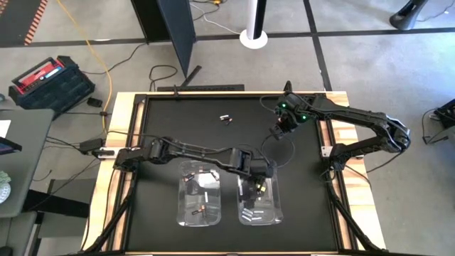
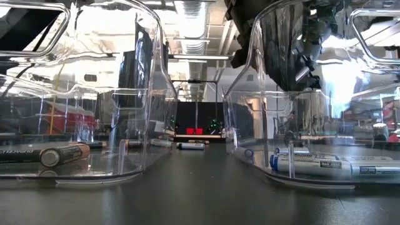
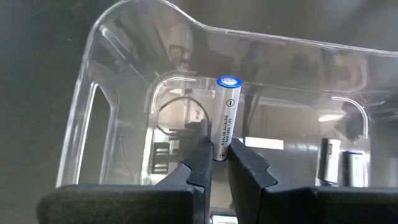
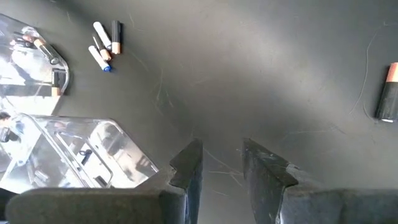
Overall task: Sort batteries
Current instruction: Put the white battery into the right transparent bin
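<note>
Currently your left gripper (image 3: 217,163) is clamped on a white battery (image 3: 225,118) with a blue end, holding it over the right clear bin (image 1: 274,213). That bin already has several white batteries (image 2: 325,165) lying flat on its floor. The left clear bin (image 1: 183,212) contains dark copper-ended batteries (image 2: 47,154). Your right gripper (image 4: 221,167) hovers above bare black mat (image 1: 178,128) at the far right of the table, fingers parted with nothing between them. Note a small cluster of unsorted batteries (image 1: 226,118) on the mat near the far edge, well apart from both bins. One dark battery (image 4: 388,92) lies alone in the right wrist view.
</note>
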You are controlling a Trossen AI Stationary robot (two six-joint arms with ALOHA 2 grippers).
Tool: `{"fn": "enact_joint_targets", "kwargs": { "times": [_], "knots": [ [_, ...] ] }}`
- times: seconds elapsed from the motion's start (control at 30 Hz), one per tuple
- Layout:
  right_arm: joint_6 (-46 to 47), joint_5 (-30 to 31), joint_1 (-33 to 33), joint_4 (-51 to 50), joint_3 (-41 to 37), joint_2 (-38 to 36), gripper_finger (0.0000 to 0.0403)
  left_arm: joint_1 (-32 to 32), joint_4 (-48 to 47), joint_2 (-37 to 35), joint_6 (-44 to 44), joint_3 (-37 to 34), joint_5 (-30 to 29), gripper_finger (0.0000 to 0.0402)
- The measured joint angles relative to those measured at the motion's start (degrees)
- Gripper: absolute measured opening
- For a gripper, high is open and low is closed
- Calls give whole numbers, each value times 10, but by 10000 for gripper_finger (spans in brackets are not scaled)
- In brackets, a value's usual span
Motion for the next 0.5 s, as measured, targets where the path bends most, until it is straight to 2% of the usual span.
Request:
{"fn": "enact_joint_targets", "kwargs": {
  "times": [0.2, 0.5],
  "knots": [
    [-6, 0, 0, -6, 0, 0, 127, -4, -1, 2, -2, 0, -5, 32],
    [-19, 0, 1, -12, 0, 0, 127, -19, 0, 56, -38, -20, -2, 32]
  ]
}}
